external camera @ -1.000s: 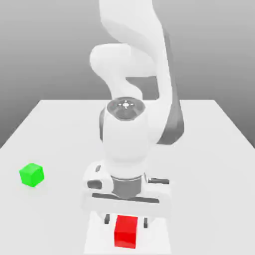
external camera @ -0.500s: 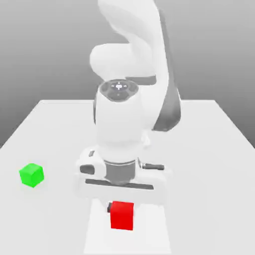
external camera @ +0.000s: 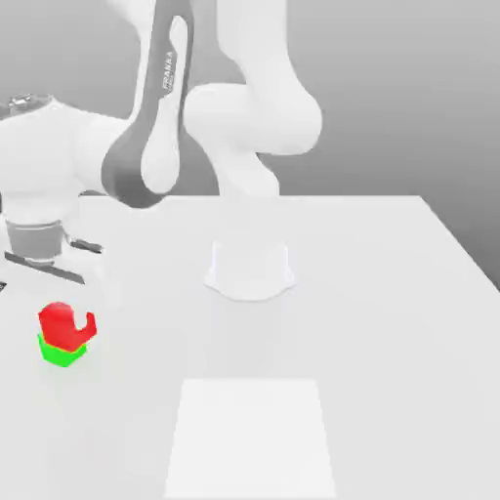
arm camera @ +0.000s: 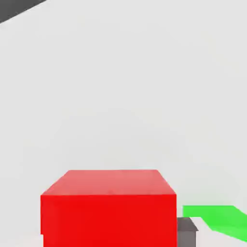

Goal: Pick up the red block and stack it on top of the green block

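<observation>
The broad white matte table [external camera: 371, 293] lies under me, and my white jointed arm [external camera: 156, 146] reaches out over the exterior view's left side of it. My gripper [external camera: 64, 314] is pinched on the small bright red matte cube [external camera: 61, 323], which I hold over the slightly smaller bright green matte cube [external camera: 61, 354] near the table's edge at that side. In the exterior view the red one looks to sit just above or on the green one, and I cannot tell which.

In the hand view the red cube [arm camera: 108, 207] fills the foreground and the green cube [arm camera: 217, 217] peeks out off to one side, so I judge the two are not yet squarely lined up. To do this step well I should centre the red cube over the green one, square the faces, lower slowly until it rests flat, and only then spread my fingers and lift straight up, so nothing gets dragged.

Counted: one table, one arm, one gripper, one red cube, one green cube.
</observation>
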`<state>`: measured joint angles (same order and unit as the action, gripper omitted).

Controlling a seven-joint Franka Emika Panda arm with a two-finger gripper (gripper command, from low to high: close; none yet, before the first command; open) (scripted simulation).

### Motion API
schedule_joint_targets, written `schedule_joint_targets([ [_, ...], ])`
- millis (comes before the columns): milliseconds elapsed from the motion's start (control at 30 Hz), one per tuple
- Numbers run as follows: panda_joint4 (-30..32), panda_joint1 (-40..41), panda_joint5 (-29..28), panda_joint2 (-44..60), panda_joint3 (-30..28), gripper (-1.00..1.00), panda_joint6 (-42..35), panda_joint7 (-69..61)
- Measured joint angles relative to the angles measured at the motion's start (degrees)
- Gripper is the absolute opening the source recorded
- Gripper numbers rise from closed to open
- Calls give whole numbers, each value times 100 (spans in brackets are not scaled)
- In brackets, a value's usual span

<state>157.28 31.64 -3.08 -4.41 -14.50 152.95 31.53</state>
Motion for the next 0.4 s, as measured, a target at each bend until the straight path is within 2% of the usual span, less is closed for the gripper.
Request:
schedule_joint_targets([
  [133, 215, 364, -107, -145, -365, -100, 82, -344],
  [233, 221, 316, 278, 386, -428, -100, 598, -667],
  [300, 204, 367, 703, 809, -272, -100, 980, -974],
  [333, 194, 426, 891, 983, -173, 100, 1136, -1110],
  [400, 194, 425, 891, 983, -173, 100, 1136, -1110],
])
